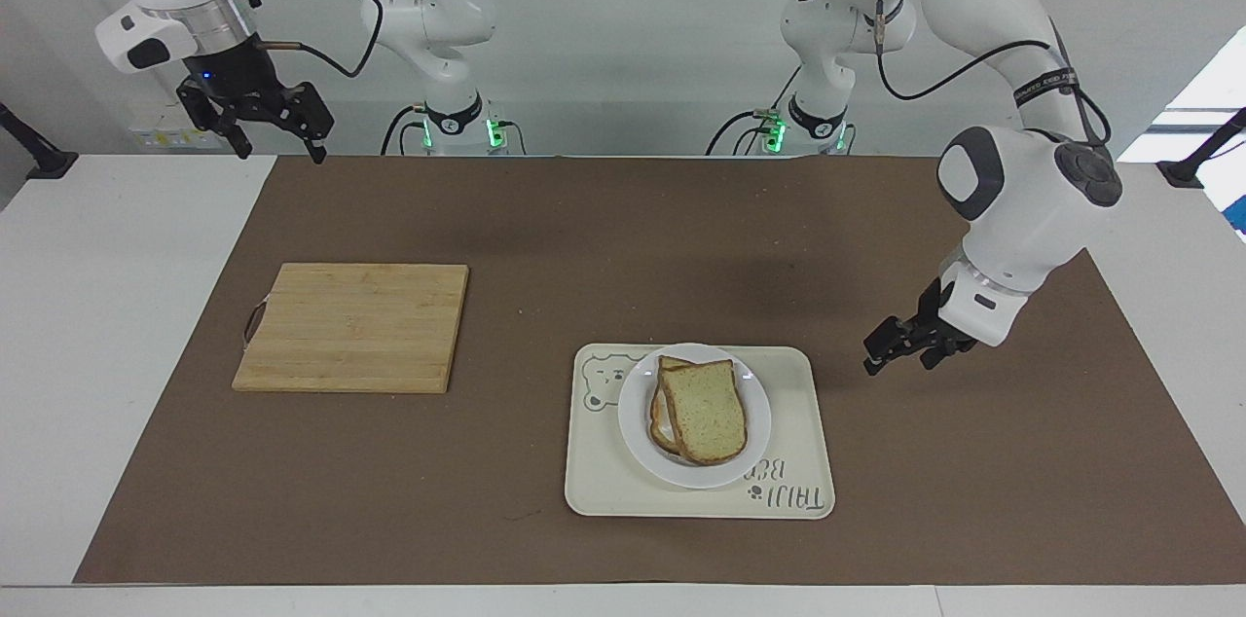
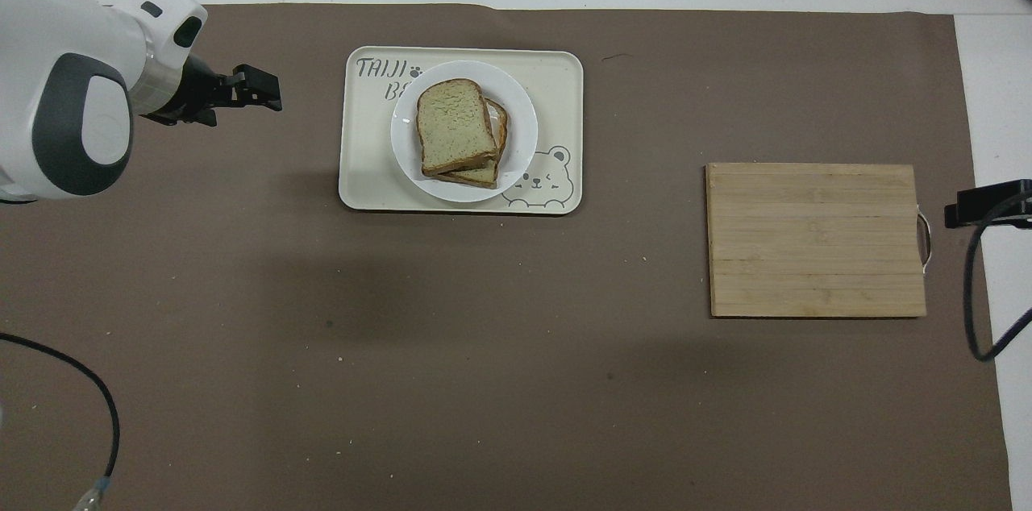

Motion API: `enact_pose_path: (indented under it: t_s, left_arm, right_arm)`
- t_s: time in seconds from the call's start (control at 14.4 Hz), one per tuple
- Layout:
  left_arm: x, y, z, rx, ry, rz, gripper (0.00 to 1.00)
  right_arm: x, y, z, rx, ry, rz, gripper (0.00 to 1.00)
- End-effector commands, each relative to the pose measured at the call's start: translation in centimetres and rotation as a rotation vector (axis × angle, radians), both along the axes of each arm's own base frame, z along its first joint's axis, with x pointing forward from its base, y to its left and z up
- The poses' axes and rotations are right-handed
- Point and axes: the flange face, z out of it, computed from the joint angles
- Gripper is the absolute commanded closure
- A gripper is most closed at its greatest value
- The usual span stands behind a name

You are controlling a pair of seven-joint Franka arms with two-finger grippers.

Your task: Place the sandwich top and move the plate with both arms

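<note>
From the facing view, a cream tray (image 1: 790, 442) held the plate (image 1: 754, 422); the sandwich top (image 1: 708, 410) lay on a lower slice. The left gripper (image 1: 891, 349) hung over bare mat beside the tray, empty; its claw was apart. The right gripper (image 1: 275, 128), claw apart, waited.

From overhead, a cutting board (image 2: 816, 239) lay well apart.

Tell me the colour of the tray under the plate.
Cream, with a bear drawing and dark lettering; the tray shows best in the overhead view.
</note>
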Motion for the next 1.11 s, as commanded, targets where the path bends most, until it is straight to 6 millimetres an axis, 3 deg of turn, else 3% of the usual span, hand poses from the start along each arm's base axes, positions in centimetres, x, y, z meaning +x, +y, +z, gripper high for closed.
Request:
enact_pose_path:
  t_s: [0.0, 0.21, 0.35, 0.49, 0.7, 1.04]
  left_arm:
    - [-3.4, 2.1, 5.9, 0.063, 0.018, -0.043, 0.0]
    - [-6.5, 4.5, 9.7, 0.07, 0.072, -0.124, 0.0]
    - [-7.6, 5.1, 11.1, 0.096, 0.123, -0.13, 0.0]
    - [-8.6, 4.8, 13.9, 0.108, 0.156, -0.14, 0.0]
    - [-9.5, 4.1, 15.5, 0.12, 0.134, -0.15, 0.0]
    - [-9.9, 5.1, 15.3, 0.119, 0.146, -0.142, 0.0]
  right_arm:
    - [-0.4, 0.0, 0.3, 0.006, 0.006, 0.021, 0.0]
    - [-0.4, 0.0, 0.3, 0.006, 0.006, 0.021, 0.0]
    - [-0.4, 0.0, 0.3, 0.006, 0.006, 0.021, 0.0]
    - [-0.4, 0.0, 0.3, 0.006, 0.006, 0.021, 0.0]
    - [-0.4, 0.0, 0.3, 0.006, 0.006, 0.021, 0.0]
    - [-0.4, 0.0, 0.3, 0.006, 0.006, 0.021, 0.0]
